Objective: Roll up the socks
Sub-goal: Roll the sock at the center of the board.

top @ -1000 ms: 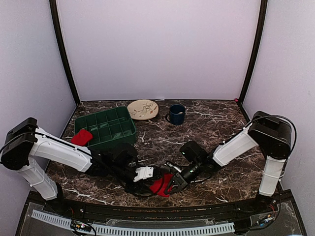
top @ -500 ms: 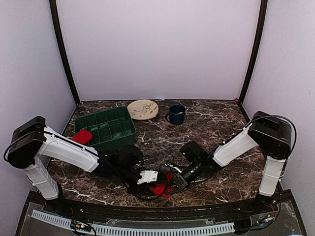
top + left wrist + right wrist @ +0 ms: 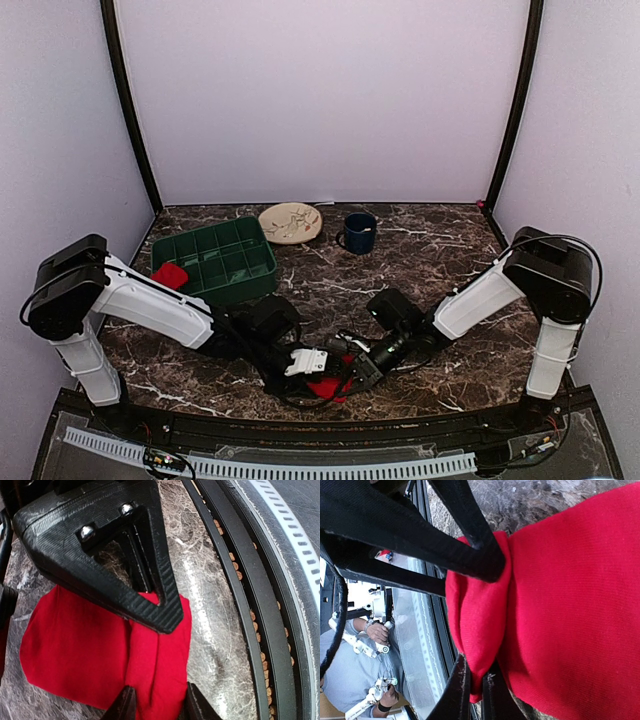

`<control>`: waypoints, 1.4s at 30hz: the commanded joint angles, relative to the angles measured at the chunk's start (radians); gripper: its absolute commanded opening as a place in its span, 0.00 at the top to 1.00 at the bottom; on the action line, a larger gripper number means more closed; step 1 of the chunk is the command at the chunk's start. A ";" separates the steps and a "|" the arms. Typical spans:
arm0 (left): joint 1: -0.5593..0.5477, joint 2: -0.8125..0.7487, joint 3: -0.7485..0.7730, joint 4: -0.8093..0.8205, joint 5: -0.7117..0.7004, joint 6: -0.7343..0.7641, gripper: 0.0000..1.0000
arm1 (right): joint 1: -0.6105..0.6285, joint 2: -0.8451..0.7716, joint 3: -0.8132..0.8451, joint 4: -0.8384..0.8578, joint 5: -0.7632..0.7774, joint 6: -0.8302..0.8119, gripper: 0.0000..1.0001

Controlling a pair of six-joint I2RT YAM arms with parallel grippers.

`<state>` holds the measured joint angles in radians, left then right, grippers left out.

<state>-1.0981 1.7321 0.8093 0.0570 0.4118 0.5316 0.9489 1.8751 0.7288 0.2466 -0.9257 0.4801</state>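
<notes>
A red sock (image 3: 326, 388) lies flat on the marble near the front edge, between both grippers. In the right wrist view my right gripper (image 3: 475, 692) is shut on a pinched fold at the edge of the sock (image 3: 570, 605). In the left wrist view my left gripper (image 3: 160, 711) stands over the same sock (image 3: 85, 650). Its jaws are a little apart and straddle a crease by the sock's edge. The right gripper's black finger (image 3: 125, 555) crosses just above. In the top view the left gripper (image 3: 316, 364) and right gripper (image 3: 350, 372) nearly touch. A second red sock (image 3: 170, 275) lies in the green tray's front left corner, over its edge.
A green compartment tray (image 3: 215, 258) stands at the back left. A patterned plate (image 3: 290, 222) and a dark blue mug (image 3: 359, 232) stand behind the middle. The black rail of the table's front edge (image 3: 240, 605) runs close beside the sock.
My left gripper has moved right, up to the red sock and the right gripper. The right gripper has stayed put on the sock.
</notes>
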 commanded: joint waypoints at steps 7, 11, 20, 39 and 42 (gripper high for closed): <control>-0.005 0.042 0.054 -0.065 0.031 0.029 0.85 | -0.005 0.013 -0.002 0.010 -0.016 -0.015 1.00; -0.005 0.053 0.063 -0.093 0.036 0.029 0.97 | -0.008 0.007 -0.001 -0.021 0.011 -0.029 0.79; 0.005 0.036 0.041 -0.131 -0.033 -0.018 1.00 | -0.049 -0.059 -0.026 -0.060 0.077 -0.043 0.66; 0.086 0.054 0.102 -0.252 0.017 -0.149 1.00 | -0.073 -0.271 -0.115 -0.101 0.378 -0.126 0.64; 0.108 0.061 0.120 -0.270 0.054 -0.170 1.00 | -0.072 -0.335 -0.152 -0.088 0.455 -0.125 0.63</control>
<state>-1.0203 1.7683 0.9089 -0.1040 0.4240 0.4042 0.8814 1.6138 0.6231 0.1490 -0.6067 0.3767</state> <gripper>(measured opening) 0.072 0.366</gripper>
